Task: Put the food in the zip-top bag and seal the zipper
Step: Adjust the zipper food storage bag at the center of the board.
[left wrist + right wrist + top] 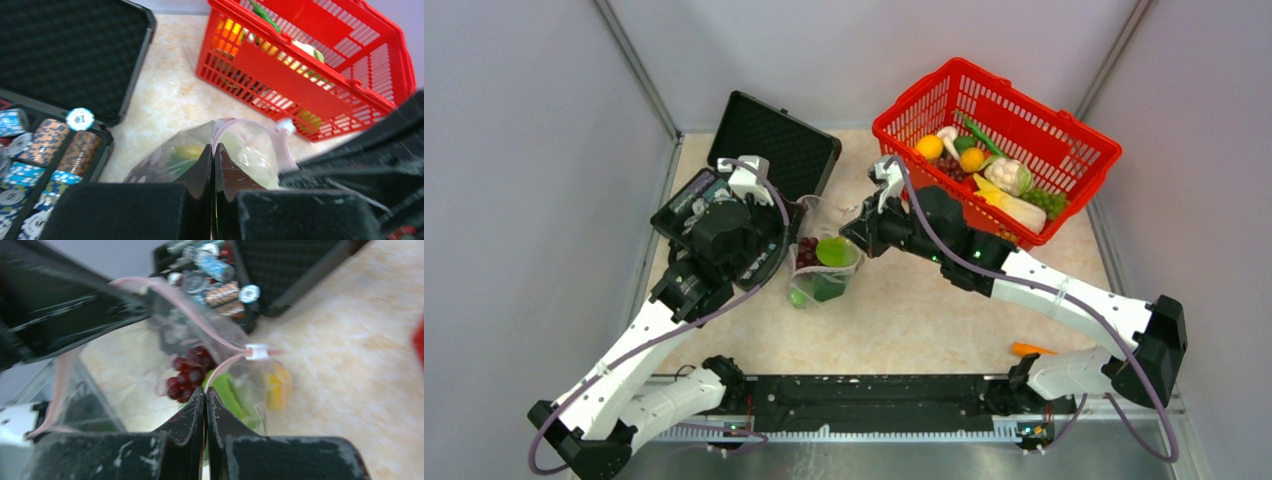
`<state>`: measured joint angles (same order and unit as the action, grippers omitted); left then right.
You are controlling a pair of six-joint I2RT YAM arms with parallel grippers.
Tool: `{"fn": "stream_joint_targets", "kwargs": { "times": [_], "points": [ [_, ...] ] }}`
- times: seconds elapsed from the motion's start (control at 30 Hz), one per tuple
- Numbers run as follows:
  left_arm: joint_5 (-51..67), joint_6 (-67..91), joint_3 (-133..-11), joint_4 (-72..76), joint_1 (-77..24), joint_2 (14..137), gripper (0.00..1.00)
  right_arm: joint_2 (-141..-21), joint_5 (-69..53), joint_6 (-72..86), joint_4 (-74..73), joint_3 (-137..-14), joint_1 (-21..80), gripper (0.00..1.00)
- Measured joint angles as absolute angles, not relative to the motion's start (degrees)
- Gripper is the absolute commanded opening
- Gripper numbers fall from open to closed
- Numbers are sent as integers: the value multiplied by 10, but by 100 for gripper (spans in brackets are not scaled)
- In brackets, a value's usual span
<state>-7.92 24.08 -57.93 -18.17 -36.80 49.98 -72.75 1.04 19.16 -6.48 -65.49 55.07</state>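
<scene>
The clear zip-top bag [822,272] hangs between both grippers at the table's middle. Inside it I see purple grapes [190,371], a green piece [231,396] and a yellow piece [276,385]. Its pink zipper [182,305] gapes open, with a white slider [257,351] at one end. My left gripper [214,149] is shut on the pink mouth edge on the bag's left side, beside the black case. On the opposite edge my right gripper [205,391] is shut on the strip. More food [1004,180] lies in the red basket [1084,150].
An open black case [769,135] of chips sits at the back left, just behind the left gripper. The red basket stands at the back right, close to the right arm. An orange carrot-like piece [1031,350] lies near the right arm's base. Grey walls close in both sides.
</scene>
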Motion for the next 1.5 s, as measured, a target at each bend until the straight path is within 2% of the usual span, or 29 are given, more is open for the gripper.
{"fn": "stream_joint_targets", "kwargs": {
  "times": [0.2, 0.57, 0.77, 0.97, 1.03, 1.1, 1.17, 1.2, 1.33, 1.5],
  "points": [
    [-146, 243, -576, -185, -368, 478, 0, -728, -98, 175, -19, -651, 558, 0],
    [-171, 250, -575, -186, -368, 473, 0, -727, -161, 170, 24, -634, 561, 0],
    [-147, 239, -563, -177, -368, 455, 0, -728, -93, 176, -2, -634, 548, 0],
    [-63, 222, -555, -160, -368, 465, 0, -732, -60, 230, -21, -613, 469, 0],
    [-33, 216, -555, -159, -368, 481, 0, -732, -61, 248, -21, -595, 447, 8],
    [-9, 215, -557, -159, -368, 502, 0, -732, -62, 258, -23, -581, 436, 30],
    [2, 215, -559, -158, -369, 522, 0, -731, -70, 261, -31, -576, 436, 46],
    [4, 215, -559, -158, -369, 526, 0, -728, -75, 260, -34, -576, 436, 50],
    [1, 215, -559, -158, -369, 530, 0, -690, -77, 246, -50, -576, 436, 58],
    [-5, 215, -559, -154, -369, 530, 0, -623, -24, 190, -94, -614, 436, 59]
  ]
}}
